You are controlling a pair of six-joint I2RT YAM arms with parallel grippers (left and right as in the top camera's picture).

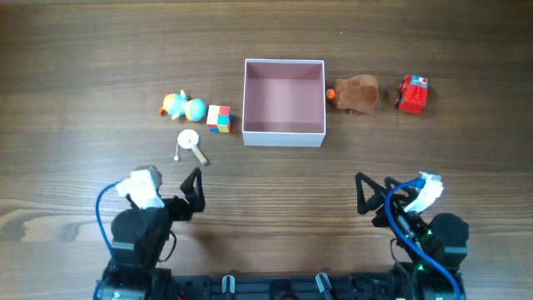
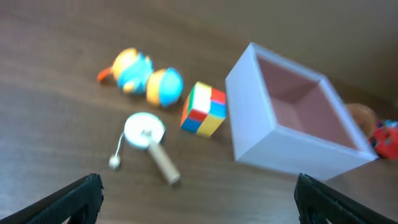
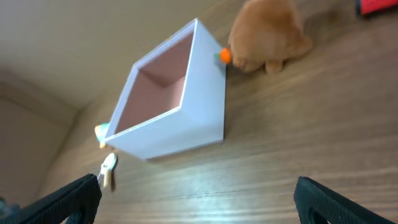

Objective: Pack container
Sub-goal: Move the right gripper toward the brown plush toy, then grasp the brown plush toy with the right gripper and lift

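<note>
I was working at what looked like a robotics lab bench, not a home. The left black robot arm (image 1: 137,233) at 7 o'clock and the right black robot arm (image 1: 437,237) at 5 o'clock stood by a black mounting rail (image 1: 275,287) at 6 o'clock, with blue cables (image 1: 102,212) looped over them. The dark wood-grain tabletop (image 1: 83,42) carried a staged row: a square white-walled box with a dusty-pink inside (image 1: 283,133) at 12 o'clock, a multicoloured puzzle cube (image 1: 219,117) at 11 and a small red toy vehicle (image 1: 412,93) at 2. Past the table edge lay a plain beige surface (image 3: 56,56).
</note>
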